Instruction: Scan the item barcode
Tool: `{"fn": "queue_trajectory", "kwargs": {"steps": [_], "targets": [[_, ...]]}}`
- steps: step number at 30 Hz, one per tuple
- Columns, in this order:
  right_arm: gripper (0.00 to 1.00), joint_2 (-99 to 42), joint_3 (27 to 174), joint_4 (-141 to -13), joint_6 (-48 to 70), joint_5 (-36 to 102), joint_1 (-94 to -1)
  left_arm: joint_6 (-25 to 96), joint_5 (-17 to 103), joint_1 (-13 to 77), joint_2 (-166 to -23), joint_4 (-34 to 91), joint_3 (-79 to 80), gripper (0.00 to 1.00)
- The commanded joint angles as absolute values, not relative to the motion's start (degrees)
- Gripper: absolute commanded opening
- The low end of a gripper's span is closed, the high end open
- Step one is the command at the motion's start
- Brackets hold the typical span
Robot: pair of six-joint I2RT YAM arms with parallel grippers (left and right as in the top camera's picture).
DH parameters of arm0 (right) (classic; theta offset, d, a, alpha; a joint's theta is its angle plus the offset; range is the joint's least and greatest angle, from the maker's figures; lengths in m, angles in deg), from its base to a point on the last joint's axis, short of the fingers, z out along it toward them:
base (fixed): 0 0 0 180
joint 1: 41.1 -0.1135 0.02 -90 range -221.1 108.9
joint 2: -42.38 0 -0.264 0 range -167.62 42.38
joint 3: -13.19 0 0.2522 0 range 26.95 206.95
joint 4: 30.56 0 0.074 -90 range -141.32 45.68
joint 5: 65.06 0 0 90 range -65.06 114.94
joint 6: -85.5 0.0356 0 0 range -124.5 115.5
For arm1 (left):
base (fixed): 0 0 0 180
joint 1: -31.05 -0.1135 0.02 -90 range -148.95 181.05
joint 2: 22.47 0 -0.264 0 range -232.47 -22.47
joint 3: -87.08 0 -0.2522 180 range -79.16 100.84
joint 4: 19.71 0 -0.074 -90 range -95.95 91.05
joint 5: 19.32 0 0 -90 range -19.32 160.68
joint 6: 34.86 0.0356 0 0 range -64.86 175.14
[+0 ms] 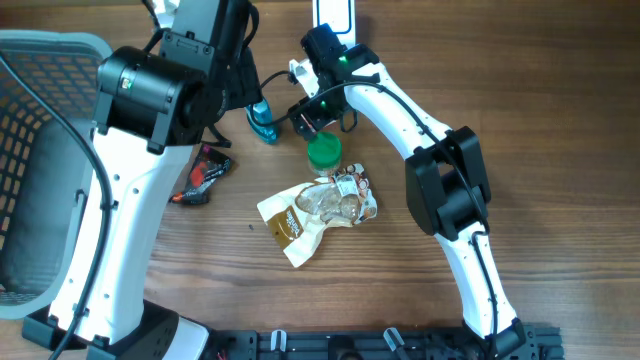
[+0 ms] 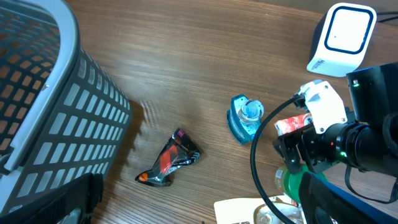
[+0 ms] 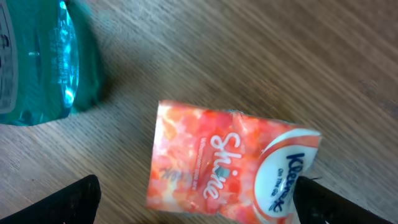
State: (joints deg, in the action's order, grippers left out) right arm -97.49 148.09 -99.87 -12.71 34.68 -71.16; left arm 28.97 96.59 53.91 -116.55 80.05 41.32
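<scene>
Right end effector point(image 3: 202, 208) spread, hovered over Kleenex tissue pack point(image 3: 230, 168), gripped nothing; left end effector point(image 2: 199, 214) also spread. Pack lay flat on surface point(image 1: 560, 80) near white barcode scanner point(image 1: 331, 15), not yet presented. Judged: grasp, lift, scan all remained.

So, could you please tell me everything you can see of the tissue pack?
The tissue pack is a small soft packet in glossy wrap: orange-pink blotched print, white "Shine" script, blue Kleenex logo on a white oval at one end. It lies flat, skewed, on the wood table beneath the open right pincer, not gripped, clear of the teal bottle.
</scene>
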Motion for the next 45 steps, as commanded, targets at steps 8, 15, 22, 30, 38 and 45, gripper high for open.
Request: {"fn": "queue_trajectory", "kwargs": {"steps": [8,15,22,30,38,45], "targets": [[1.00,-98.98,148.37,-96.00,-11.88,30.81,-71.03,29.28,97.77,53.64,-116.60,80.07,41.15,1.00],[1.00,-102.54,148.37,-97.94,-13.54,30.61,-71.03,29.28,97.77,53.64,-116.60,80.24,41.15,1.00],[0.71,-102.50,148.46,-95.36,-13.28,27.42,-71.03,29.28,97.77,53.64,-116.60,80.26,41.15,1.00],[0.70,-96.58,152.44,-95.08,-9.17,26.86,-69.46,29.25,97.75,53.64,-116.60,80.26,41.15,1.00],[0.69,-91.20,152.42,-97.81,-5.52,26.83,-65.81,29.25,97.75,53.64,-116.60,80.24,41.15,1.00],[0.76,-91.20,152.42,-98.20,-2.72,27.51,-64.26,29.19,95.58,53.64,-116.60,80.22,41.15,1.00]]}}
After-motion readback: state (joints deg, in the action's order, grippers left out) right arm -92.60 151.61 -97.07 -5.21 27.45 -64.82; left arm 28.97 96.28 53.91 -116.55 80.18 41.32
